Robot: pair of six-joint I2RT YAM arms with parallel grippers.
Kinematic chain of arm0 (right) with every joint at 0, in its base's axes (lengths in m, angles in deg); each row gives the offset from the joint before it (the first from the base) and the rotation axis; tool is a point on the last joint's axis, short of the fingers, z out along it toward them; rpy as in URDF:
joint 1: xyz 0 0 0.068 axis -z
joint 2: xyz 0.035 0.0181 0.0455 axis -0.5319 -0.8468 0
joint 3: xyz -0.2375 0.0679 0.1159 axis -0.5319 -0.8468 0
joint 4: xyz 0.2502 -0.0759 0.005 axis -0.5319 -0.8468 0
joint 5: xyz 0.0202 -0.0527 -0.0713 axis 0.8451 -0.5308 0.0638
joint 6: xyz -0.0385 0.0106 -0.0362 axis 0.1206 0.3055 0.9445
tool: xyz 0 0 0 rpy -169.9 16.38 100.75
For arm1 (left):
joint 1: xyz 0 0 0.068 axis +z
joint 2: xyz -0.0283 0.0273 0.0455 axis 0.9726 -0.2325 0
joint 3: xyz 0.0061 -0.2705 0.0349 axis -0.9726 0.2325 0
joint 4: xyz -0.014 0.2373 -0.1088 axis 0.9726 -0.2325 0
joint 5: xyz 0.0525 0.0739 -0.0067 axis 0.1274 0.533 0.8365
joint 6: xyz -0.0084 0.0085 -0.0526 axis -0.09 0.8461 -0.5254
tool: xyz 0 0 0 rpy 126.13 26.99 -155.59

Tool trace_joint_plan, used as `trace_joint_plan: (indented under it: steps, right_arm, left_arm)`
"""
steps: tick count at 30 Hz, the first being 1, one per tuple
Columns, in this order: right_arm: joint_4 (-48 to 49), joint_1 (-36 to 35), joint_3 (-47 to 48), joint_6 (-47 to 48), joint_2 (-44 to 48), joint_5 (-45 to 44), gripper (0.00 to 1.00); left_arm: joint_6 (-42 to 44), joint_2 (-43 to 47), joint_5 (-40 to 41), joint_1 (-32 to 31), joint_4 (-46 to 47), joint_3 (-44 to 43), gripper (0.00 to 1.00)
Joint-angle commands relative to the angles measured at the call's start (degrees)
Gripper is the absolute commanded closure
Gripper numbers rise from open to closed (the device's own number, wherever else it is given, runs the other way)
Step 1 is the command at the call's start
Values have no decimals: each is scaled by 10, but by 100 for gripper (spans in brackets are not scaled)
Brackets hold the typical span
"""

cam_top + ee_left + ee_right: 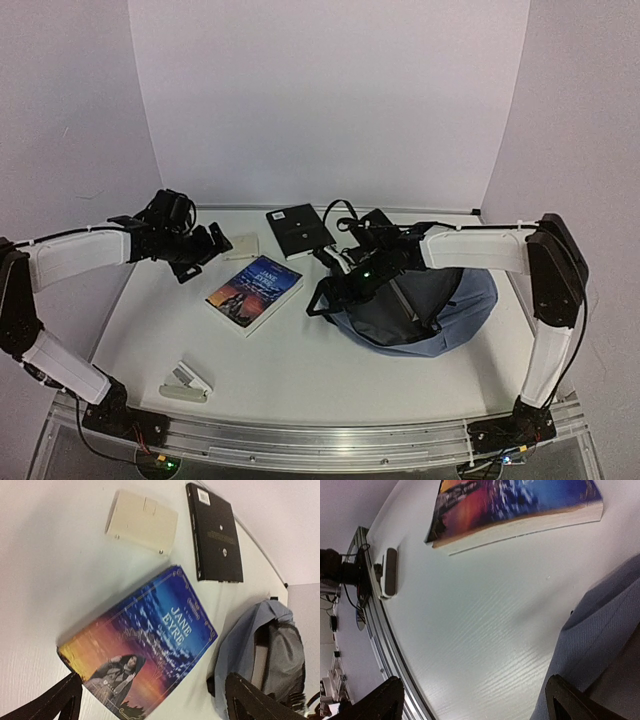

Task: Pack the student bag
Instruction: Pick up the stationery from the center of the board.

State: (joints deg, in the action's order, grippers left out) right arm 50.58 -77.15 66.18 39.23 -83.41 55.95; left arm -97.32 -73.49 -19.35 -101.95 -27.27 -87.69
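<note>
A white table [320, 370] seen from above, with 2 robot arms reaching in from its near edge. The student bag [440, 315], a soft blue-grey backpack, lies slumped on the right half of the table with a darker grey panel facing up. The right gripper [338, 275] hangs over the bag's left edge, its 2 fingers spread wide and holding nothing. Its wrist camera shows blue fabric beneath one finger [570, 700]. The left gripper [210, 248] is above the far left part of the table, its fingers likewise spread wide and empty. Between the 2 grippers a paperback [254, 292] with a blue and orange cover (the title reads "Jane Eyre") lies flat, just left of the bag and not touching it. Behind it lie a black book [300, 231] and, further left, a small cream case [243, 246]. A white stapler [186, 382] sits near the front left edge, well apart from the rest.
</note>
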Motion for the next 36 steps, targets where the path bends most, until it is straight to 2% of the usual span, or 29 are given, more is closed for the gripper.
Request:
trace_joint_plan:
  steps: [1,10,16,20,25,31,34,36]
  right_arm:
    - [111,-7,43,-107,-36,-9,2]
    - [155,-23,94,-187,-121,-2,2]
    - [174,-24,92,-209,-150,-15,2]
    - [184,-24,118,-225,-187,-8,6]
    - [187,-23,131,-230,-207,-23,12]
    - [186,-13,125,-256,-228,-84,16]
    - [186,-12,117,-248,-227,-87,20]
    - [186,-12,119,-243,-226,-74,26]
  left_arm:
    - [85,-48,-83,65,-31,-40,0]
    - [175,-179,-137,72,-10,-115,2]
    - [193,-250,-175,70,27,-129,7]
    - [192,-273,-187,51,43,-128,11]
    - [162,-260,-179,13,64,-97,23]
    - [104,-190,-175,-45,111,-15,42]
    - [77,-153,-175,-64,142,27,43]
    - [71,-137,-149,-64,136,35,39]
